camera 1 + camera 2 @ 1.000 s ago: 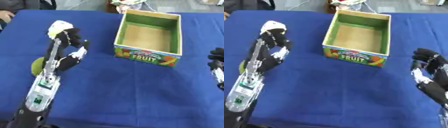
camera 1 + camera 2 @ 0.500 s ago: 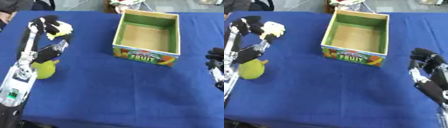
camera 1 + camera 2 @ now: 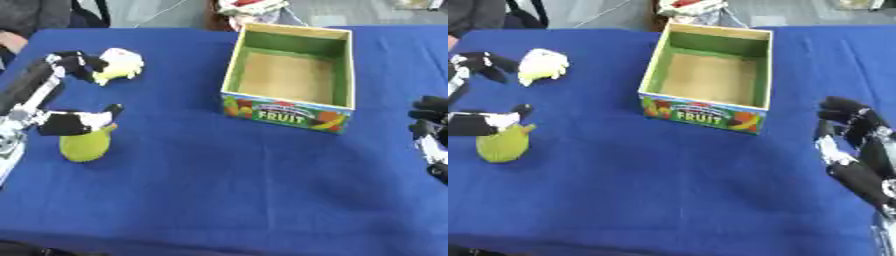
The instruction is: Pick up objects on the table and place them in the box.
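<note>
A white and yellow object [image 3: 119, 65] lies at the table's far left. A green pear-shaped object [image 3: 85, 145] lies nearer, at the left edge. My left hand [image 3: 39, 92] is open between them. Its dark fingers [image 3: 75, 59] reach up to the white object's left side, and its thumb [image 3: 80, 121] lies just above the green one. It holds neither. The open cardboard fruit box [image 3: 285, 113] stands at centre back, and nothing shows inside it. My right hand [image 3: 852, 144] idles open at the right edge, fingers pointing left, well clear of the box.
A blue cloth [image 3: 227, 190] covers the table. A red and white bundle [image 3: 250, 6] sits just beyond the far edge behind the box. A person's hand [image 3: 10, 41] rests at the far left edge.
My left arm has swung from the table's middle left out to the left edge, uncovering the green object. The white object, the box and my right hand have stayed in place.
</note>
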### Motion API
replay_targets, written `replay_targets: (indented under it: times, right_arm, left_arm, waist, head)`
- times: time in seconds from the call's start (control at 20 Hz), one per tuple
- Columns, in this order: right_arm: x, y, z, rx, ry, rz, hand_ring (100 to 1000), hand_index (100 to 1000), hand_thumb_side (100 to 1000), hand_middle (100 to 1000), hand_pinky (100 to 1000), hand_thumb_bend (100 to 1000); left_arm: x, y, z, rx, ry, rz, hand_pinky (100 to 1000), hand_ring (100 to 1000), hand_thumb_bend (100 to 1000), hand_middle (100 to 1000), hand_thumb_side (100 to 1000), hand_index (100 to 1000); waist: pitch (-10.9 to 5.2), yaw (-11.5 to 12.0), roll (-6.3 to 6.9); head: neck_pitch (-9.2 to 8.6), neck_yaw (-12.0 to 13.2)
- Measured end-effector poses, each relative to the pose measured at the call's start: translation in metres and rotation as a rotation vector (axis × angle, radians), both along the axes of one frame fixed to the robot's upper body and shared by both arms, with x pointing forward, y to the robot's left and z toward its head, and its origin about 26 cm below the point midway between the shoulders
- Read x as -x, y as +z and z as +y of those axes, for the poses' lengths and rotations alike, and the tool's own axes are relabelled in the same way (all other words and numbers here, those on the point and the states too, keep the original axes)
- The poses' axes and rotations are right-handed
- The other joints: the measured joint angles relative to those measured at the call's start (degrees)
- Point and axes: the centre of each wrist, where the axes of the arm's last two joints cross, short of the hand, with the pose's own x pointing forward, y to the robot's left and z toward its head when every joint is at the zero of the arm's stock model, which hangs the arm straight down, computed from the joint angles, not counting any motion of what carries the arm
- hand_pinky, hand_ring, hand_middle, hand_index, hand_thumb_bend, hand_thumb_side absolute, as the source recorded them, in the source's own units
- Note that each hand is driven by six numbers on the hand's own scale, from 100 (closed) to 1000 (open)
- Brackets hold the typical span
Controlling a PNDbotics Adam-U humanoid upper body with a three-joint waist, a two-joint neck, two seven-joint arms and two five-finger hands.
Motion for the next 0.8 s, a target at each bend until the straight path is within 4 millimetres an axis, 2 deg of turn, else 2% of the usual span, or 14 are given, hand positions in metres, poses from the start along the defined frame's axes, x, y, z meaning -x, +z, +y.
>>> replay_targets:
  times: [0.3, 0.8]
  right_arm:
    - [0.0, -0.001, -0.001, 0.001, -0.003, 0.003, 796, 831, 323, 764, 736, 100]
    - [0.0, -0.002, -0.001, 0.001, -0.005, 0.004, 796, 831, 322, 764, 736, 100]
  left_arm:
    - [-0.004, -0.004, 0.019, -0.137, 0.046, 0.154, 713, 645, 469, 695, 303, 828]
    - [-0.008, -0.026, 0.04, -0.215, 0.094, 0.387, 727, 658, 494, 699, 277, 829]
  waist:
    - [-0.08, -0.03, 0.14]
    - [-0.08, -0.07, -0.01]
  head:
    - [0.02, -0.46]
    - [0.02, -0.77]
